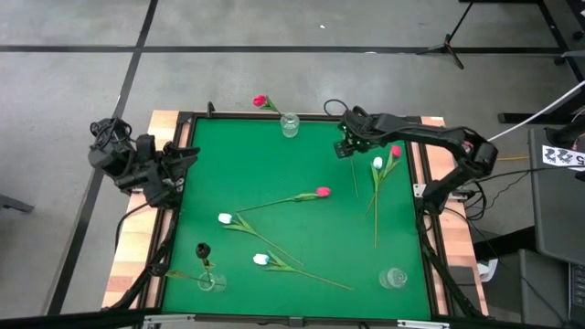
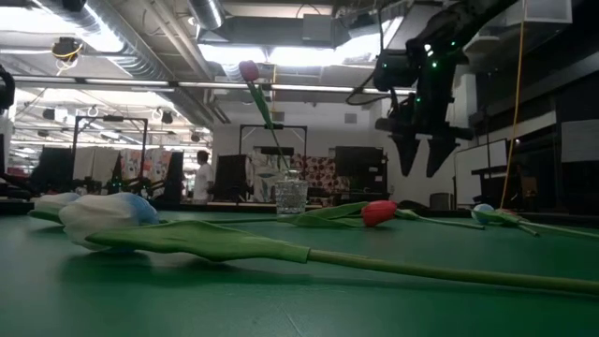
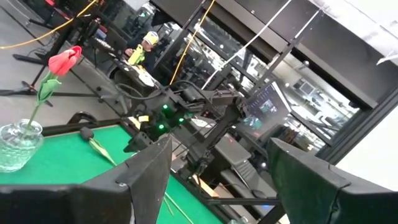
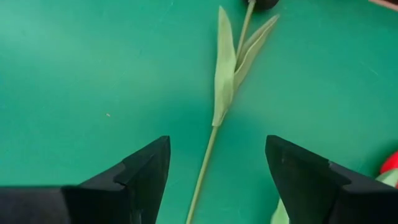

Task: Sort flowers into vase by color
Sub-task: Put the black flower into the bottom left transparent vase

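Note:
Several tulips lie flat on the green table (image 1: 302,164): a red one (image 1: 323,193), two white ones (image 1: 225,219) (image 1: 261,260), and a white (image 1: 377,164) and a red one (image 1: 395,152) at the right. My right gripper (image 1: 345,146) (image 2: 423,154) hangs open, pointing down, above a thin stem with leaves (image 4: 222,81). That stem's dark head (image 4: 261,3) lies at the picture's edge. The stem runs between the fingers without touching them. My left gripper (image 1: 187,155) (image 3: 221,180) waits open over the table's left edge.
A glass vase (image 1: 290,125) at the far edge holds a red tulip (image 1: 260,100). A second vase (image 1: 212,281) at the near left holds a dark tulip (image 1: 202,250). A third vase (image 1: 393,278) stands at the near right. A person stands far off in the room (image 2: 202,176).

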Tool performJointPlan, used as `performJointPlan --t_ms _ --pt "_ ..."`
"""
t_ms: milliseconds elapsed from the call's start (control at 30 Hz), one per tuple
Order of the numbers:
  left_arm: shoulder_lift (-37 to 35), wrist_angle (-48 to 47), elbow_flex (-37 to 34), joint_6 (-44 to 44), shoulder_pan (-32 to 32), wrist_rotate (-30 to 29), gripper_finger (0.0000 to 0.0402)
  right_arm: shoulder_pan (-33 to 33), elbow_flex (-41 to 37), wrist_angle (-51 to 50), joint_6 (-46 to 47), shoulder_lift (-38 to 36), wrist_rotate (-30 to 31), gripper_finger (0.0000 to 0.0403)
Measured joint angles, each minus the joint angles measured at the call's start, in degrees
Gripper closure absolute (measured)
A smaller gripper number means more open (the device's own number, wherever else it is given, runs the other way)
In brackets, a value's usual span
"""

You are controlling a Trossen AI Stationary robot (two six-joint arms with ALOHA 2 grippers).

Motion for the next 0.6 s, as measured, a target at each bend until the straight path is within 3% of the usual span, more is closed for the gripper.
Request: performJointPlan --t_ms 333,600 --pt "0.0 -7.1 0.0 -6.9 0.0 -2.5 0.0144 -0.2 0.0 1.7 -2.0 6.9 -0.5 0.0139" --pt "0.0 -7.5 -0.1 -7.7 0.0 -2.6 0.0144 -2.9 0.0 4.5 -3.5 10.5 -2.0 0.0139"
